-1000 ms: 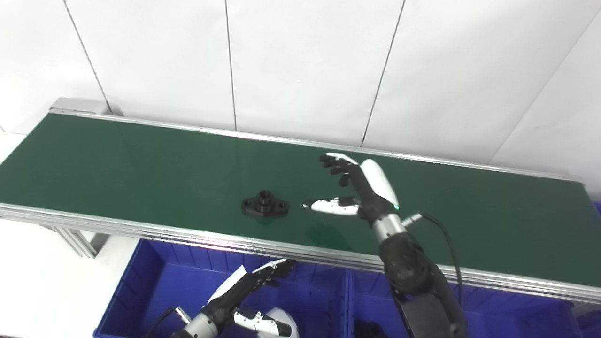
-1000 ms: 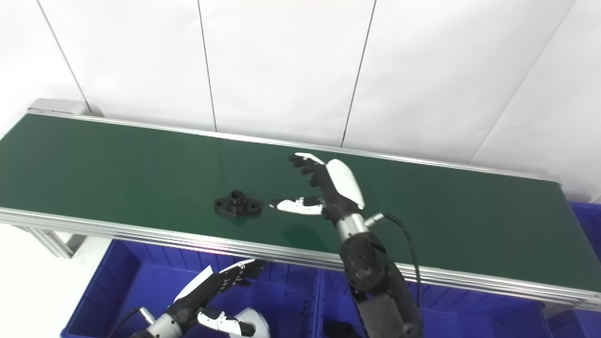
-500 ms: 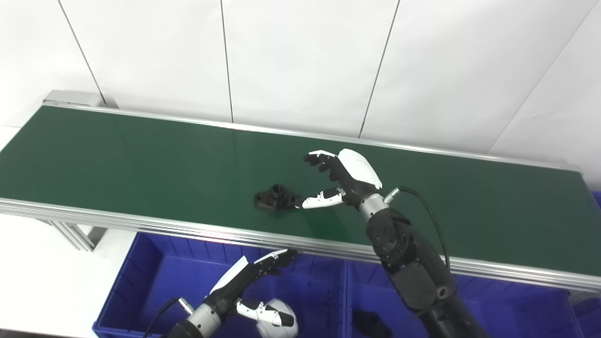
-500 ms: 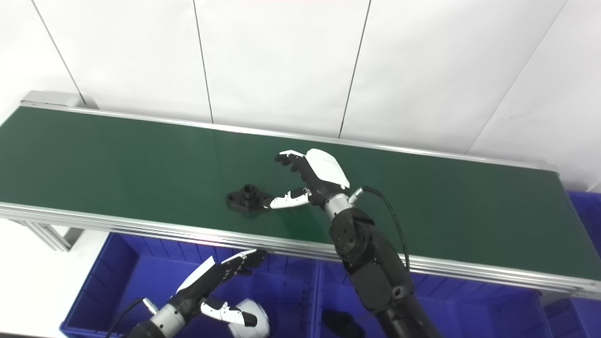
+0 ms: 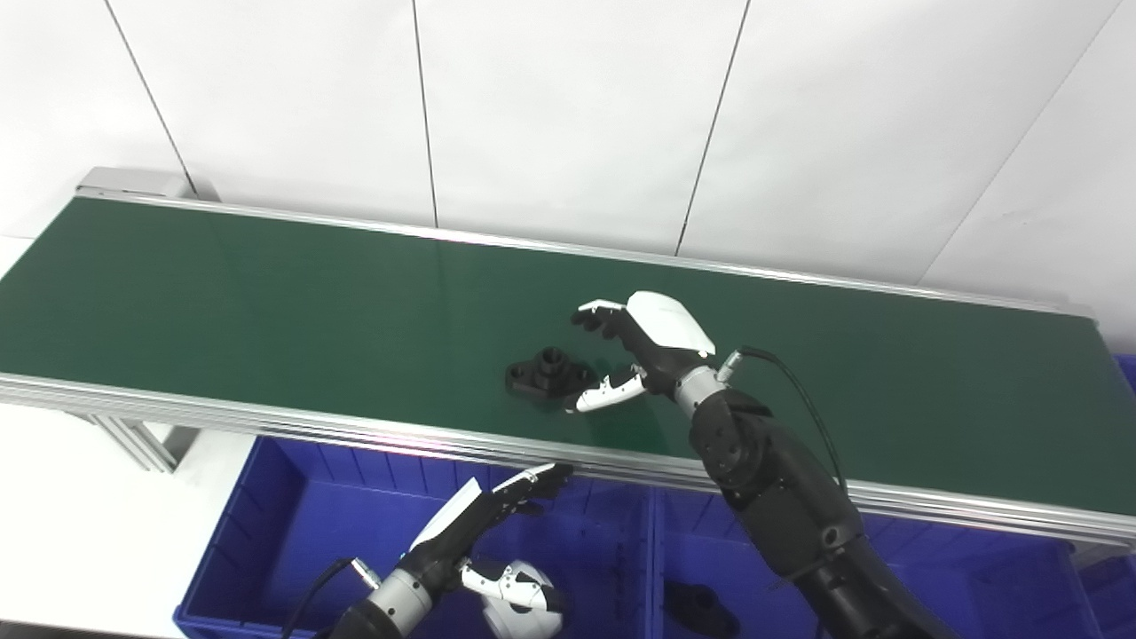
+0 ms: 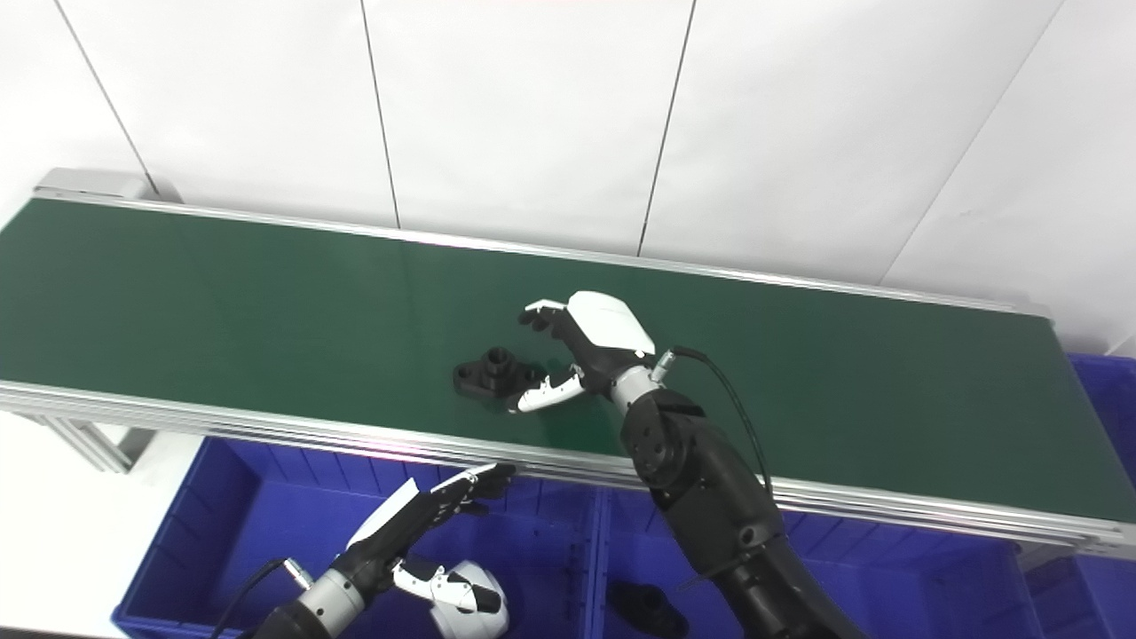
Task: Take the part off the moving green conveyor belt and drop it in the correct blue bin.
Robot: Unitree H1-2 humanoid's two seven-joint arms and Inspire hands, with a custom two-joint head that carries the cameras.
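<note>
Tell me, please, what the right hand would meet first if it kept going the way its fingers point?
Most likely the black flanged part on the green conveyor belt: the open right hand points left at it, thumb almost touching, though depth is unclear.

The part (image 5: 543, 374) travelled toward 3 o'clock; the right hand (image 5: 641, 348) lowered beside it, its thumb apparently touching.

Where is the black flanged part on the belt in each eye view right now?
Left eye view: the black flanged part sits just left of centre, near the green conveyor belt's front rail.
Right eye view: the same part appears further left, again near the front rail.
Shared landmark: the right hand, fingers apart, immediately right of the part in both views.
</note>
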